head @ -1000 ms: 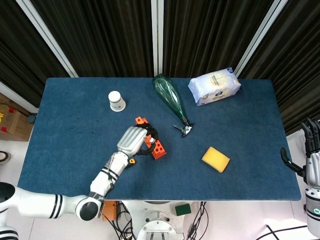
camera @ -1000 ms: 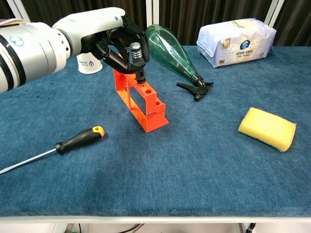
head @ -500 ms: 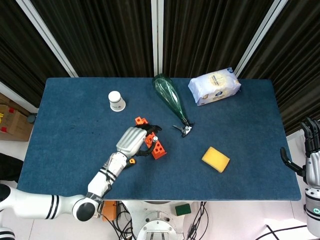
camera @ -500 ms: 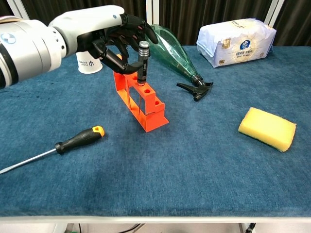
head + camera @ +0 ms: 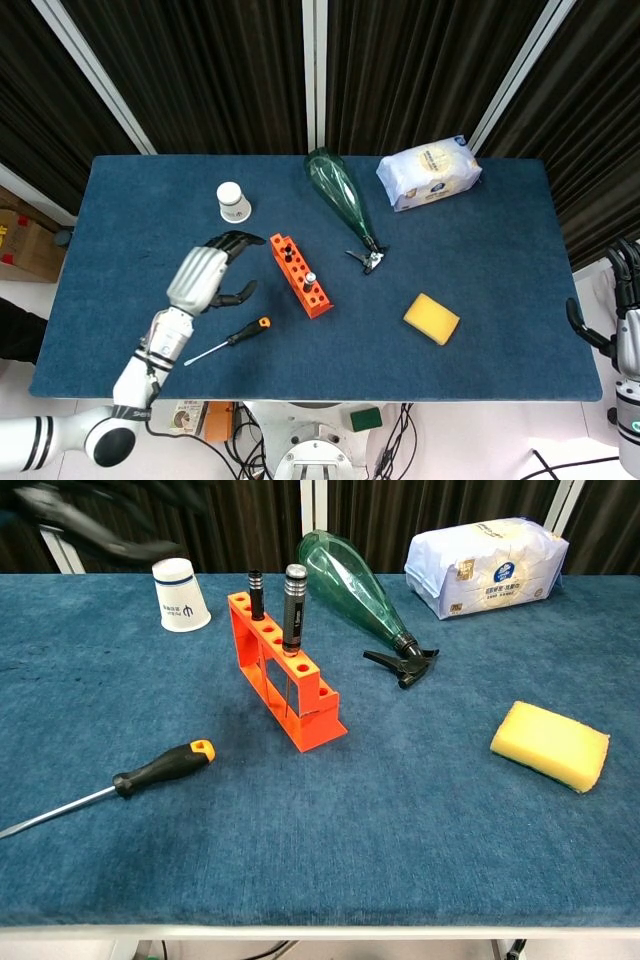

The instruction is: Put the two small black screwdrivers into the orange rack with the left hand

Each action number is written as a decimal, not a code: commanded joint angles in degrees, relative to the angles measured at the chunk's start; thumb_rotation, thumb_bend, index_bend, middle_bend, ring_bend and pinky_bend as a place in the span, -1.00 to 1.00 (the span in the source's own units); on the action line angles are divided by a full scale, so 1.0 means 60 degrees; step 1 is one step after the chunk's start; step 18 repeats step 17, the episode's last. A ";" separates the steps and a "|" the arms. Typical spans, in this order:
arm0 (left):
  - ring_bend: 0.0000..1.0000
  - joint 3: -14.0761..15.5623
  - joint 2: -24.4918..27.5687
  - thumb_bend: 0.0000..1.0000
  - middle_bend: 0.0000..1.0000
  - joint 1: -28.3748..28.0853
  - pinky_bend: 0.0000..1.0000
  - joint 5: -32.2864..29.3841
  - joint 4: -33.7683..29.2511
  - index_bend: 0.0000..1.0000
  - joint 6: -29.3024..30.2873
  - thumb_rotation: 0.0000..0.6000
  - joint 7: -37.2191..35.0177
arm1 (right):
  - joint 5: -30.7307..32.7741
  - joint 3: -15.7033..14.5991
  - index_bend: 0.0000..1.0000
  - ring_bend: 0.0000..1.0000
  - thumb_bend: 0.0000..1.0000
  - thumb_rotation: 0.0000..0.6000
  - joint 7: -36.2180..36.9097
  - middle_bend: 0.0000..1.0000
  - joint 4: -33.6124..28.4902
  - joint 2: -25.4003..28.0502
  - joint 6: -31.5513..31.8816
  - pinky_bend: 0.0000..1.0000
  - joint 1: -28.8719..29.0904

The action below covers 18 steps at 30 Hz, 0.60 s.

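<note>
Two small black screwdrivers stand upright in the orange rack (image 5: 297, 272) (image 5: 318, 705). The thin one (image 5: 255, 593) sits near the rack's far end, and the thicker one with a silver cap (image 5: 294, 605) (image 5: 310, 277) stands mid-rack. My left hand (image 5: 205, 278) hovers left of the rack with its fingers spread and nothing in it; in the chest view the left hand (image 5: 90, 525) is only a dark blur at the top left. My right hand (image 5: 625, 305) hangs beyond the table's right edge, fingers extended, holding nothing.
A black-and-orange screwdriver (image 5: 235, 338) (image 5: 150, 773) lies on the table in front of the rack. A paper cup (image 5: 233, 202), a green spray bottle (image 5: 340, 195) and a white bag (image 5: 428, 172) sit at the back. A yellow sponge (image 5: 431, 318) lies to the right.
My left hand let go of the thicker screwdriver, which now stands in the rack, and pulled away to the left with its fingers spread. The right hand has hardly moved.
</note>
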 commanded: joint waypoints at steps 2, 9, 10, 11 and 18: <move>-0.70 0.0928 0.1204 -0.39 -0.53 0.1456 -0.48 0.1648 0.0808 -0.44 0.1402 1.00 -0.1084 | 0.0224 -0.0108 -1.00 -1.00 -0.29 1.00 -0.0287 -1.00 0.0055 0.0076 -0.0237 -1.00 -0.0123; -1.00 0.2049 0.2194 -0.73 -0.97 0.2856 -0.76 0.1339 0.2528 -0.75 0.1843 0.38 0.1256 | 0.1018 -0.0786 -1.00 -1.00 -0.29 1.00 -0.2359 -1.00 -0.0819 0.1030 -0.1932 -1.00 -0.0370; -1.00 0.2131 0.2269 -0.75 -0.98 0.2962 -0.77 0.1169 0.2421 -0.77 0.1723 0.33 0.1277 | 0.1139 -0.0831 -1.00 -1.00 -0.28 1.00 -0.2540 -1.00 -0.0971 0.1139 -0.2121 -1.00 -0.0378; -1.00 0.2217 0.2337 -0.77 -0.99 0.3085 -0.77 0.1074 0.2368 -0.78 0.1612 0.30 0.1167 | 0.1309 -0.0870 -1.00 -1.00 -0.26 1.00 -0.2800 -1.00 -0.1111 0.1240 -0.2334 -1.00 -0.0389; -1.00 0.2425 0.2320 -0.78 -0.99 0.3616 -0.78 0.1574 0.2795 -0.79 0.1786 0.20 0.0508 | 0.1664 -0.0907 -1.00 -1.00 -0.26 0.97 -0.3385 -1.00 -0.1475 0.1373 -0.2689 -1.00 -0.0434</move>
